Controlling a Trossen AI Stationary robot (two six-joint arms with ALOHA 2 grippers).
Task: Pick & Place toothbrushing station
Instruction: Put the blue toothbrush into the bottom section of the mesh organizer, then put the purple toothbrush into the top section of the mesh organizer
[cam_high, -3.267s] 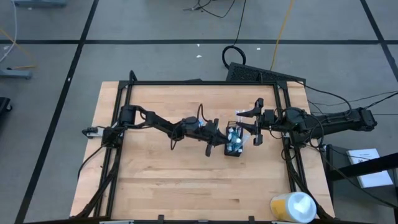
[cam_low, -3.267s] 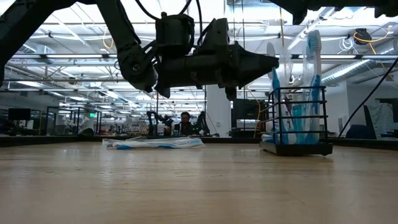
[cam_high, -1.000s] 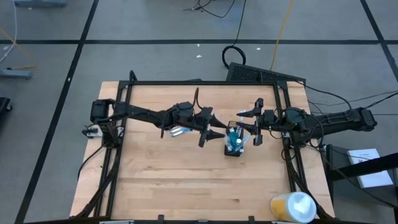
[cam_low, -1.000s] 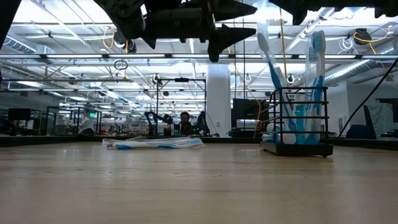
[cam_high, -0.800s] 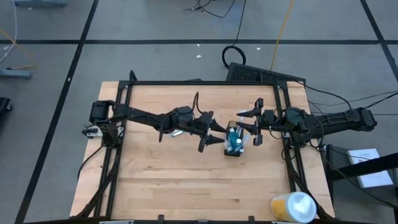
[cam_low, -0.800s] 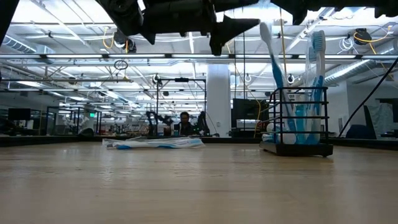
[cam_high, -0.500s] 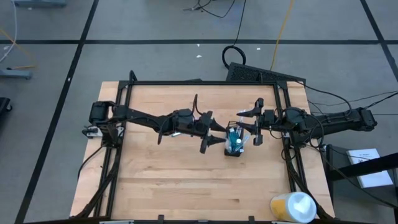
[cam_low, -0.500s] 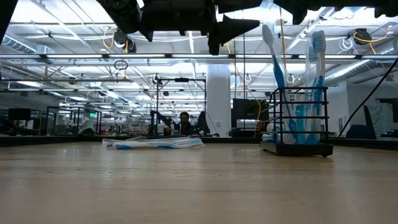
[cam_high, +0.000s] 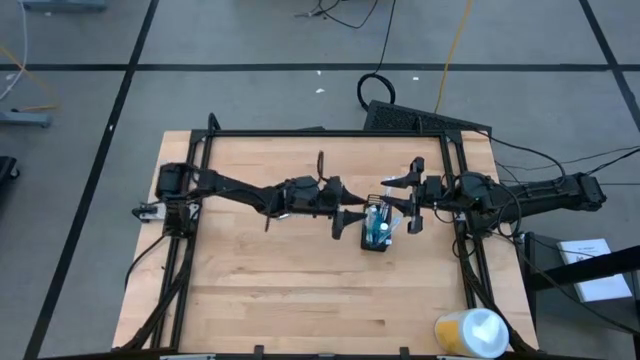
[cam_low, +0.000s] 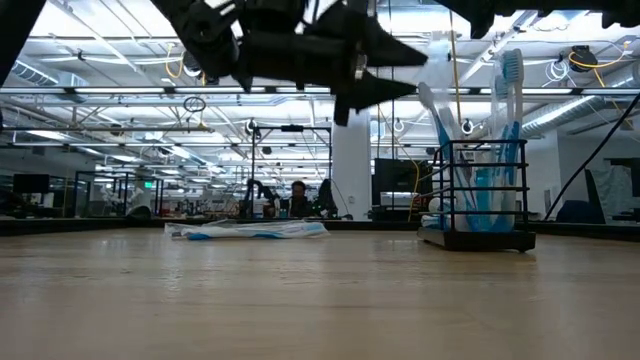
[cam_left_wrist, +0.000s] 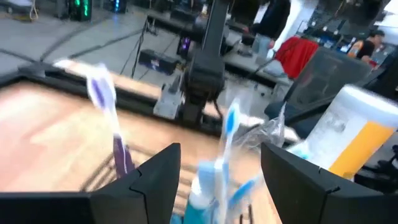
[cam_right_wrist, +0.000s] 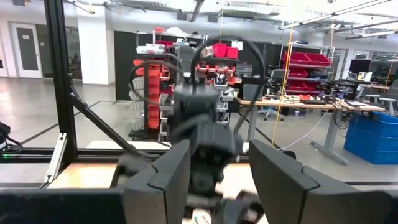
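While the left gripper (cam_high: 350, 217) hangs just beside the toothbrush tops with its fingers parted and nothing between them, the entry reads as follows.

Item: black wire-mesh cup (cam_low: 477, 195), upright on the bench (cam_high: 260, 290), right of centre, holding blue-and-white toothbrushes (cam_low: 506, 110) that lean outward above the rim. A small white tube (cam_low: 440, 205) seems to sit low inside it.

Item: right gripper (cam_high: 405, 205), fingers apart and empty, poised close on the cup's far side.

Item: clear wrapped packet (cam_low: 246, 229), lying flat toward the back of the bench.

Item: yellow-and-white tub (cam_high: 470, 331), off at the bench's corner, well apart.

Hazards, as judged: the cup looks light and top-heavy, so a left finger brushing the leaning brush on its side could tip the cup or flick brushes out. With both grippers so near the cup, either advancing risks them meeting.
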